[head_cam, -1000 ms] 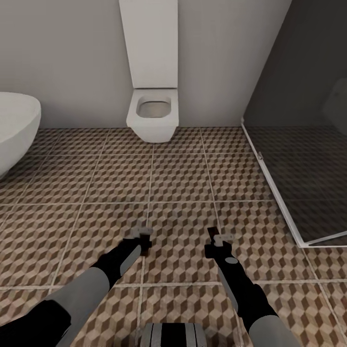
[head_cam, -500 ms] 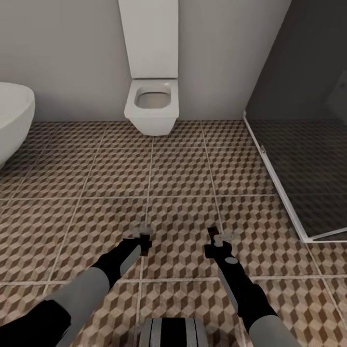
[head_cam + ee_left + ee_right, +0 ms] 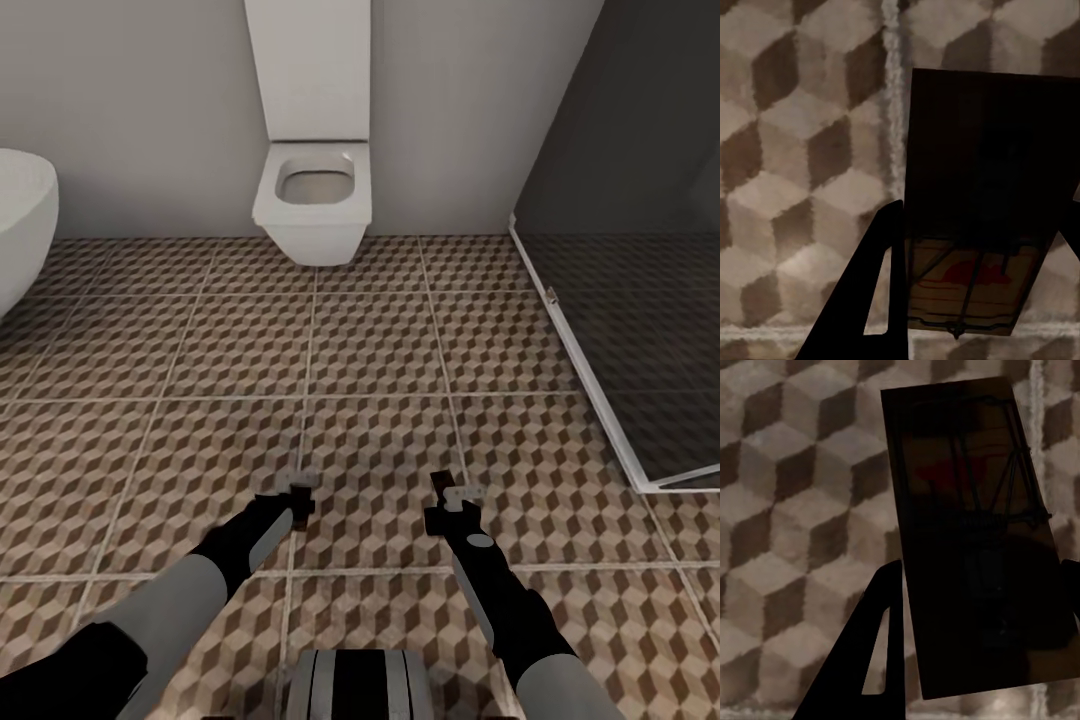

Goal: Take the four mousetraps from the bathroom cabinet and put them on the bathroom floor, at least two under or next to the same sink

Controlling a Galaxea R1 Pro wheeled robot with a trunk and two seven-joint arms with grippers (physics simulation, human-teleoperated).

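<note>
Each claw, left gripper (image 3: pixel 302 487) and right gripper (image 3: pixel 452 497), is clenching a mousetrap (image 3: pixel 975 247) while crossing the bathroom floor (image 3: pixel 380 340); carrying them level toward the sink seems wisest.

Ahead of you the bathroom floor (image 3: pixel 370 400) lies open between 3 obstacles: the toilet (image 3: pixel 312 205) against the far wall, the tub (image 3: pixel 20 225) at the left edge, and the dark glass shower screen (image 3: pixel 620 300) closing off the right.

My arms: glossy black forearms, light grey upper sleeves and grey inset panels. My left gripper (image 3: pixel 300 490) and right gripper (image 3: pixel 452 497): black bodies, pale grey fittings. Wrist views: black wedge-shaped fingers (image 3: pixel 874 292). Grey ribbed trunk segment between arms.
</note>
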